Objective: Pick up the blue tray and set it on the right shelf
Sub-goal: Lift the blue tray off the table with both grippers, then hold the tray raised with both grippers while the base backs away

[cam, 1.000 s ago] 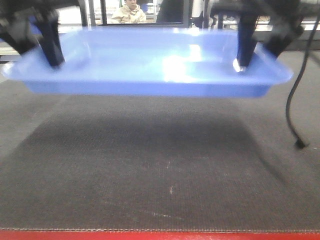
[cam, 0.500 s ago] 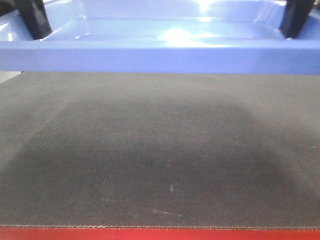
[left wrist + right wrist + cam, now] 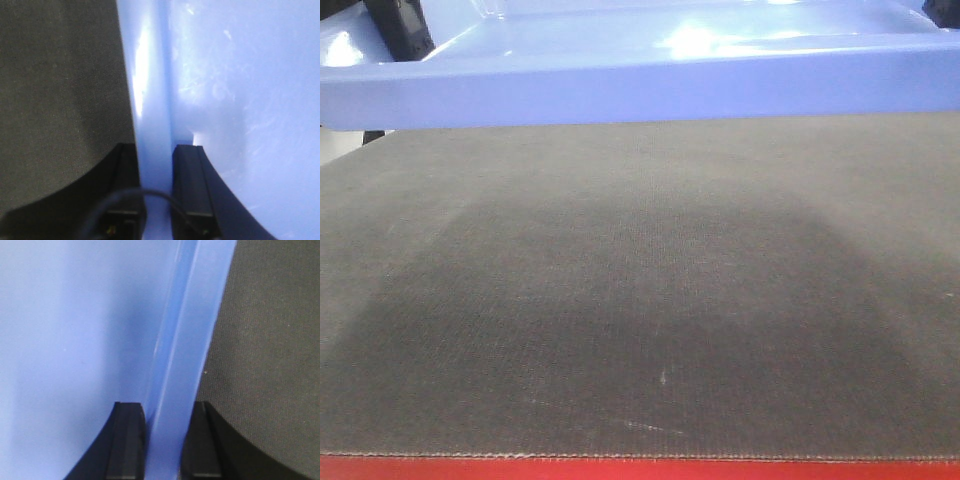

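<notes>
The blue tray (image 3: 650, 80) hangs in the air across the top of the front view, well above the dark mat, its near wall facing the camera. My left gripper (image 3: 156, 155) is shut on the tray's left rim (image 3: 150, 100), one finger outside and one inside the wall; a black finger (image 3: 400, 28) shows at the top left of the front view. My right gripper (image 3: 167, 412) is shut on the tray's right rim (image 3: 195, 330) the same way. The right shelf is out of view.
A dark woven mat (image 3: 640, 320) covers the table under the tray, with the tray's shadow on it. A red table edge (image 3: 640, 468) runs along the bottom of the front view.
Both grippers have lifted the tray higher and nearer the camera. It now fills the top edge of the front view and hides the background and most of both arms.
</notes>
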